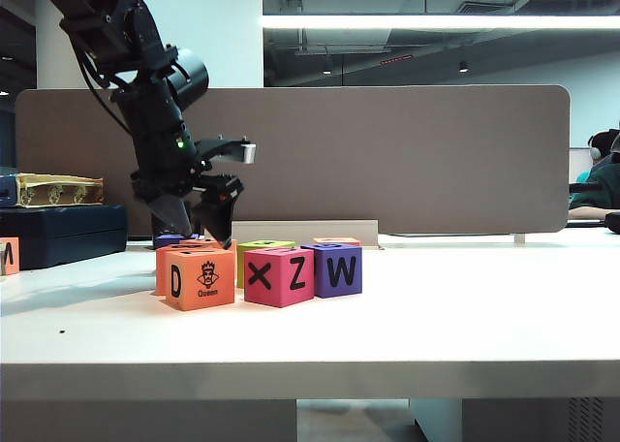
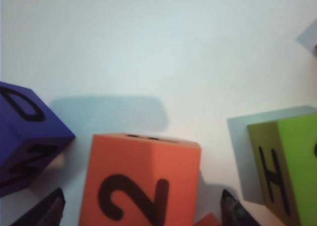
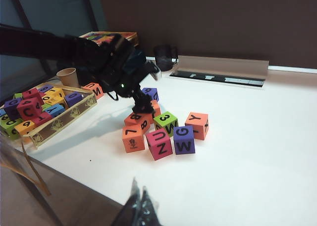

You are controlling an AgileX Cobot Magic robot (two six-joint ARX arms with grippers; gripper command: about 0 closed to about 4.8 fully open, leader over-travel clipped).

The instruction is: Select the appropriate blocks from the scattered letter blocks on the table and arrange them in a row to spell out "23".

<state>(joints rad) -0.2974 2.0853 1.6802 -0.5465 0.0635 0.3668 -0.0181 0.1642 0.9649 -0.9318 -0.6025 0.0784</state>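
Orange "2" block [image 2: 141, 179] between open left end effector [image 2: 141, 208] fingers; right end effector [image 3: 138, 206] closed — empty.

place: office, we'd say | clues: grey desk partition [image 1: 387, 161], ceiling strip light [image 1: 441, 21], someone seated at a neighbouring desk [image 1: 596, 185]

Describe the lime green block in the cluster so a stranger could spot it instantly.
On the white table, find the block cluster under the open left tool; the right tool hovers nearer the front edge. The lime green block sits mid-cluster, behind the pink block and purple block. It's the cluster's only green cube, with a black 3 on top.
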